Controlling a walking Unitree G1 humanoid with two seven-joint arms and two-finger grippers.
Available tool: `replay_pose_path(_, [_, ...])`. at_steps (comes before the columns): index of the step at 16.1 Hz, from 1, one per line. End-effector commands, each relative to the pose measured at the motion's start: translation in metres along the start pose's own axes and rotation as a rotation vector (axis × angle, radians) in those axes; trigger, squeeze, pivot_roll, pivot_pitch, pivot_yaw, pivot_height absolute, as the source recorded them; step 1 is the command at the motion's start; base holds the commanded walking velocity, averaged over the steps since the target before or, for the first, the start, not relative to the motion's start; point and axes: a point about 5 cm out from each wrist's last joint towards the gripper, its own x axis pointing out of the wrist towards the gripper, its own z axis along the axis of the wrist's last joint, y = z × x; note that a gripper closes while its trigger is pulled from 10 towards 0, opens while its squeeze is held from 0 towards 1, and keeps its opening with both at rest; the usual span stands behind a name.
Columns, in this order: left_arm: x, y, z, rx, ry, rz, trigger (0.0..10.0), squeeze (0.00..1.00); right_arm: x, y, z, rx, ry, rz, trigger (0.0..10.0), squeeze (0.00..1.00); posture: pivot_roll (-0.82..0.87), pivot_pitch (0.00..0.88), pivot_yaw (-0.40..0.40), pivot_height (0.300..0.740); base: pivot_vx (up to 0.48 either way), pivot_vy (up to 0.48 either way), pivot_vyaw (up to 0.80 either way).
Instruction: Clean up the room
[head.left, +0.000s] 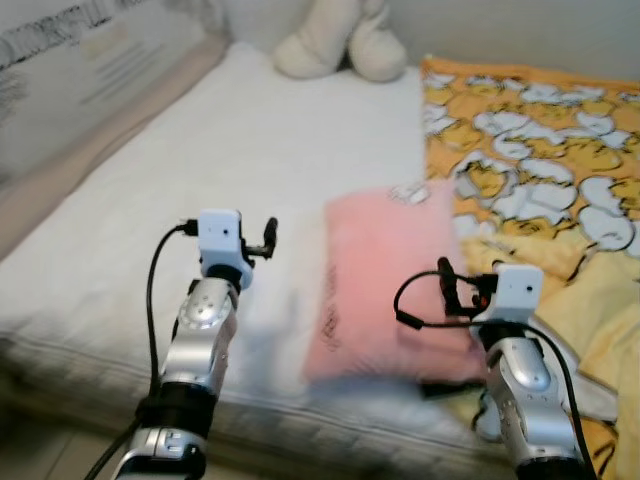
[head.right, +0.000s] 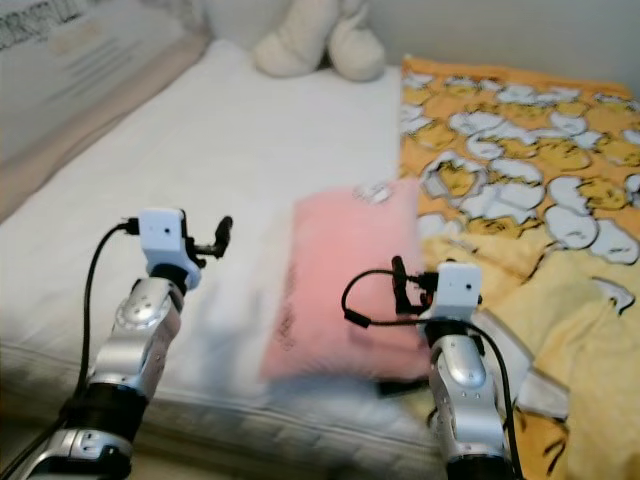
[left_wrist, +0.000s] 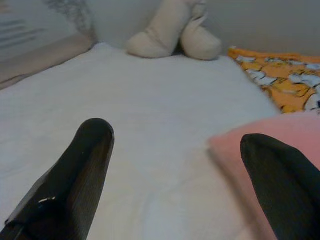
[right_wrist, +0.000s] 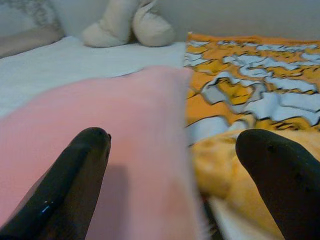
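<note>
Both my tools gape wide, empty: left tool (left_wrist: 175, 175) over the bed (head.left: 200, 180), right tool (right_wrist: 175, 175) at the pink pillow (head.left: 385, 285).

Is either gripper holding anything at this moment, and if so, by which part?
Nothing is held. The left gripper is open over the white mattress; the right gripper is open above the pink pillow, not closed on it.

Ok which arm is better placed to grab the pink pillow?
Probably the right gripper: open, with the pink pillow ahead of its fingers. The left gripper faces mostly bare white mattress.
</note>
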Motion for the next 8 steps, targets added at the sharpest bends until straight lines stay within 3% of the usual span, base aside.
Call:
replay_pose_path(1, [0.0024,-0.002,0.0055,0.021,-0.016,-0.015,10.0,0.0,0.0017,-0.0019,0.0036,0.002,-0.012,-0.011,10.0,0.24,-0.06,0.0,-0.002,0.74,0.48,0.0,0.0])
replay_pose_path(8, [0.0024,-0.002,0.0055,0.021,-0.016,-0.015,10.0,0.0,0.0017,-0.0019,0.0036,0.002,-0.012,-0.011,10.0,0.24,-0.06,0.0,-0.002,0.74,0.48,0.0,0.0])
